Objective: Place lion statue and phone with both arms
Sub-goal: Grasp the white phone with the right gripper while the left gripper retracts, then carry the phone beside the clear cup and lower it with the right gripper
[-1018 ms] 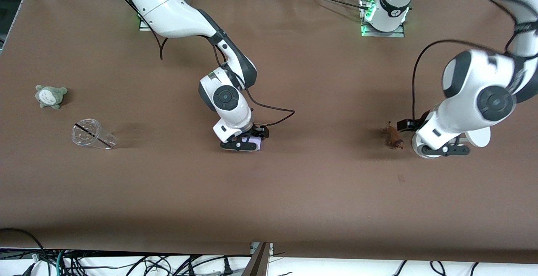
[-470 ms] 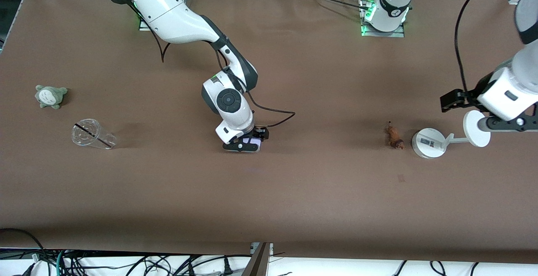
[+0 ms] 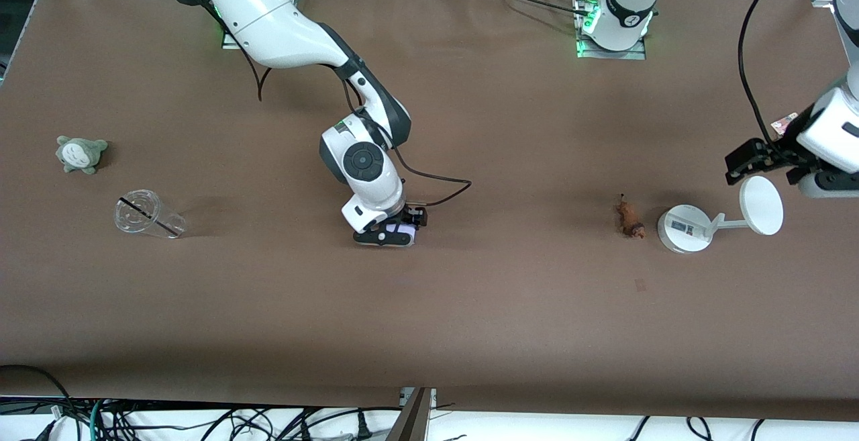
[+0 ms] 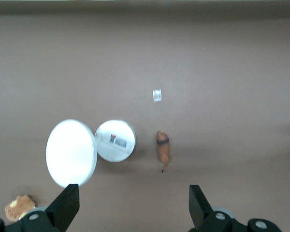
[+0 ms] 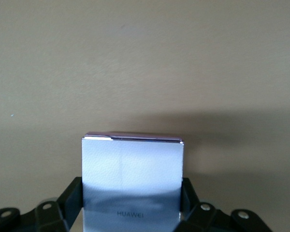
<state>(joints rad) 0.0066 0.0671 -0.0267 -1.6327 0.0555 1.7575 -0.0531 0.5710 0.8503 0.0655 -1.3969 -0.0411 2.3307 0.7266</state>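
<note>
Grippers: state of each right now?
Left gripper: open, empty, up over the white stand.
Right gripper: shut on the phone, low at mid-table.

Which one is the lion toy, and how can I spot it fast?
Look toward the left arm's end of the brown table and find the white stand with the round base. The lion statue lies on the cloth right beside that base. It is tiny, slim and orange-brown, unlike the grey-green plush at the right arm's end.
</note>
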